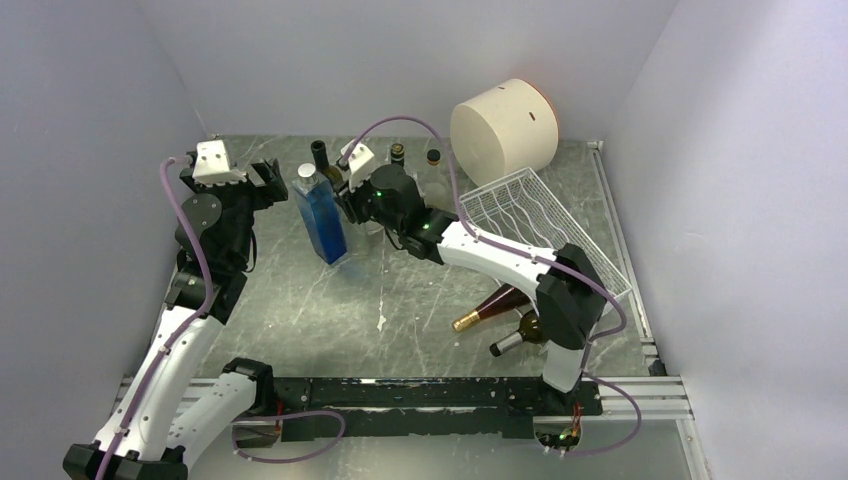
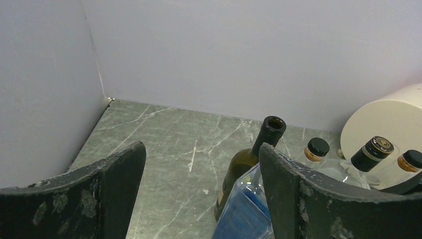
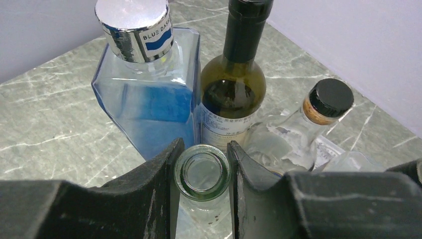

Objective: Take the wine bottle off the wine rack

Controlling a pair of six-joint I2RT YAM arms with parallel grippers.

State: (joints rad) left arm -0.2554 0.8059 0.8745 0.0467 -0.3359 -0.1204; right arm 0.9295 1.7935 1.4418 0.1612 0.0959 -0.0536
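The right gripper (image 3: 204, 152) is clamped narrowly on the neck of a clear-glass wine bottle (image 3: 203, 174). Its mouth is open and greenish, and its body is cut off beneath the fingers. Just beyond the fingertips stand a blue square bottle (image 3: 144, 104), a dark green bottle (image 3: 231, 94) and a black-capped clear bottle (image 3: 298, 129), crowded together.

Only the top view shows the wine rack (image 1: 530, 215), white wire and tilted, well behind this gripper along its own arm, near a cream cylinder (image 1: 505, 130). There the held bottle is hidden by the wrist.

The left gripper (image 2: 199, 164) stands wide apart, to the blue bottle's far side.
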